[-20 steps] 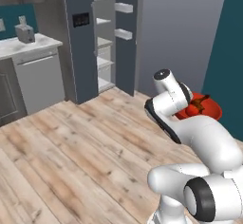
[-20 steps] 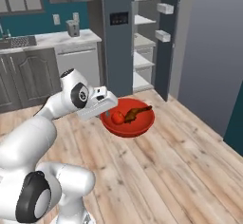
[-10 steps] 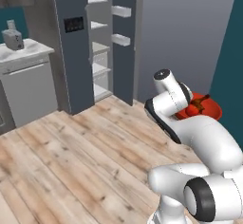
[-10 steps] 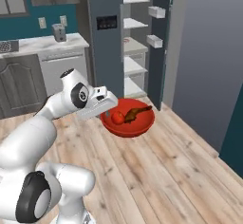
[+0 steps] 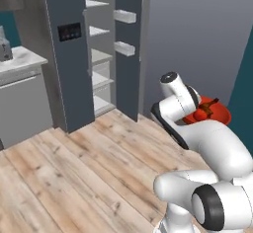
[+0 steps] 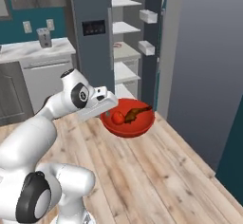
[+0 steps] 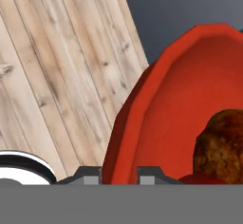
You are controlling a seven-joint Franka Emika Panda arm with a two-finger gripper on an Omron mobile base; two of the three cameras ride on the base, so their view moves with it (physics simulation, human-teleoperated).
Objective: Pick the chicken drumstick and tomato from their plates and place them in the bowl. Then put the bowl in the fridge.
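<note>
My gripper [image 7: 119, 172] is shut on the near rim of the red-orange bowl [image 7: 156, 109], held level above the wooden floor. In the right base view the gripper [image 6: 107, 111] grips the bowl [image 6: 142, 129] at its left edge. Inside lie the red tomato [image 6: 118, 117] and the dark brown chicken drumstick [image 6: 135, 111]. From the left, the bowl [image 5: 220, 114] shows behind my arm with the tomato [image 5: 200, 114] and drumstick [image 5: 210, 104]. The dark blue-grey fridge [image 6: 92, 52] stands just beyond, open, white shelves [image 5: 101, 57] showing. The plates are out of view.
A white counter [image 6: 33, 50] over grey cabinets, with a small toaster [image 6: 45, 37], runs left of the fridge. A tall flat grey surface [image 6: 204, 71] stands close on the right, with a teal wall [image 5: 244, 84] past it. Open wooden floor [image 5: 74, 168] lies in front.
The whole picture has shifted: the base has driven closer, so the fridge looks larger and nearer. The bowl stays in the gripper with the tomato and drumstick inside.
</note>
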